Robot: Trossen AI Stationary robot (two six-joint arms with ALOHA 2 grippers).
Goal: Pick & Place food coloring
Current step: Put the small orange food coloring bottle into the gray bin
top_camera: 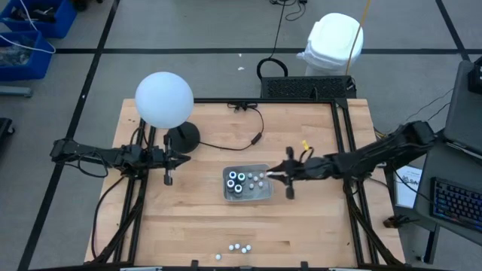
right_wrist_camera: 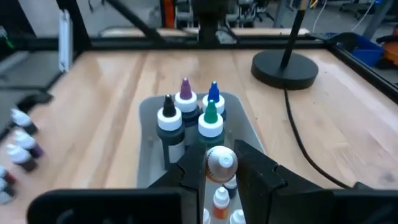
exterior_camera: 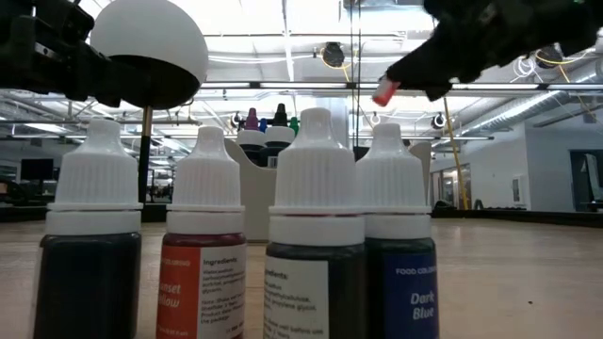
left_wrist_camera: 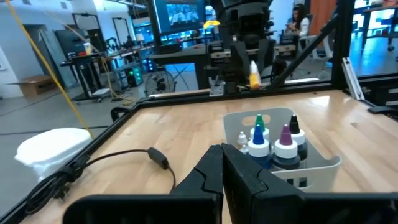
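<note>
I read "Dark Blue" under "FOOD COLORING" on my rightmost near bottle point(exterior_camera: 398, 247). The orange-labelled bottle point(exterior_camera: 204, 247) second from left shows "Ingredients" and part of "Sunset Yellow". The other labels' small print is unreadable.

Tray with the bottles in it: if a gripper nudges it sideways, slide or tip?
Probably slides: the tray looks low, sitting flat on the wood table. The tall, narrow colored-tip bottles standing inside seem more apt to topple than the tray itself.

Low view's edge cuts off the front bottles point(exterior_camera: 315, 245) at their bases
</note>
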